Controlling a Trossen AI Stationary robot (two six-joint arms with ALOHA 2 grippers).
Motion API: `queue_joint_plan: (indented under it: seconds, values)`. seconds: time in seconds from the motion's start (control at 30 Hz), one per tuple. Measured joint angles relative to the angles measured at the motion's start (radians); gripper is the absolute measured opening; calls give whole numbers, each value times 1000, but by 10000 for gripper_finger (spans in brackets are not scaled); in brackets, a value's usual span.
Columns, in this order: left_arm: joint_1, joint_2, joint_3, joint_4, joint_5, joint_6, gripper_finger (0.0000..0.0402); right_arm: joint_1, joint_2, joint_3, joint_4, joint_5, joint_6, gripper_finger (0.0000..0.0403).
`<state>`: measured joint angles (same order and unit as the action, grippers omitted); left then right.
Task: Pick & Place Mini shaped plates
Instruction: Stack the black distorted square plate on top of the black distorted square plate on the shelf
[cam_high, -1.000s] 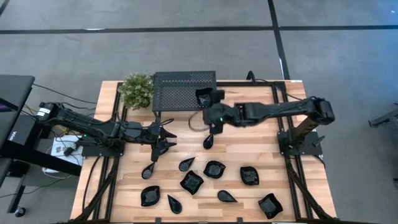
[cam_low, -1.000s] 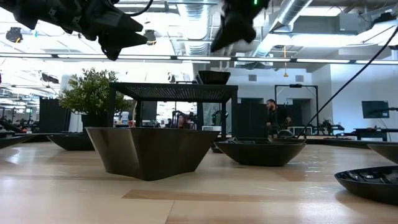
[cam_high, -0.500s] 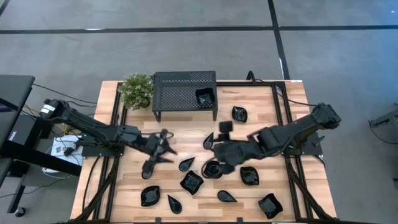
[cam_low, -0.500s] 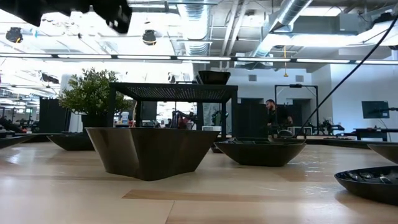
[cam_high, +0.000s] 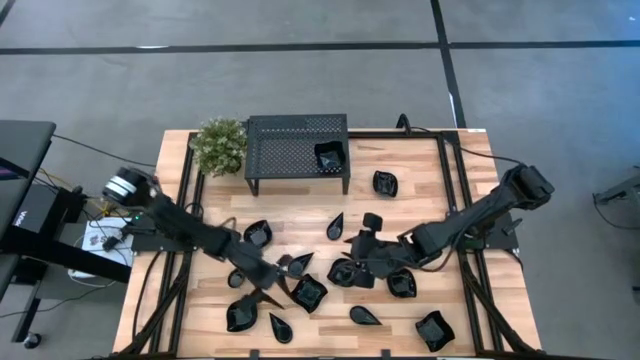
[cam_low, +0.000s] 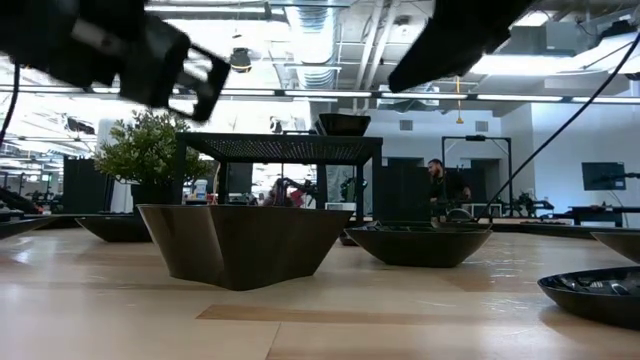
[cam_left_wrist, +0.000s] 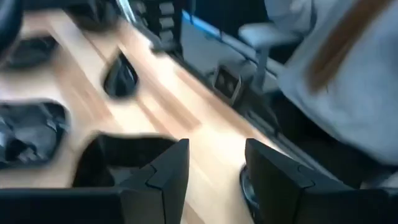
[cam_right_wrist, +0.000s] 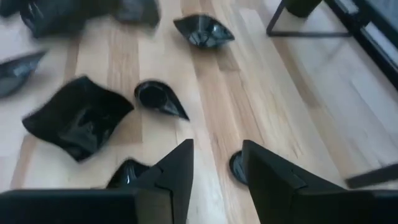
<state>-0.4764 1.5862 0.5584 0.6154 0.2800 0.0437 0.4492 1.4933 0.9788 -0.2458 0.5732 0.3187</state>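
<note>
High view: both arms have dropped among the plates (cam_high: 309, 292) scattered on the wooden table (cam_high: 420, 190); left claw (cam_high: 268, 291) and right claw (cam_high: 352, 268) gape, empty.

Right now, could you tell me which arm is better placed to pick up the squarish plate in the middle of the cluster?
Probably the left. Its gripper is open right beside that plate, while the right gripper, also open, hovers over a different plate next to it.
</note>
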Motion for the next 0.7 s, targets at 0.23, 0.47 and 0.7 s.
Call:
queue_joint_plan:
  seconds: [0.23, 0.47, 0.7]
  values:
    - [-7, 132, 19, 10, 39, 5, 159, -13, -2, 17, 3, -1, -11, 132]
    - [-7, 136, 22, 12, -68, 66, 159, -13, -2, 17, -2, -26, -36, 132]
    - [-10, 168, 25, 2, -74, 36, 159, -13, -2, 17, -1, -34, -102, 132]
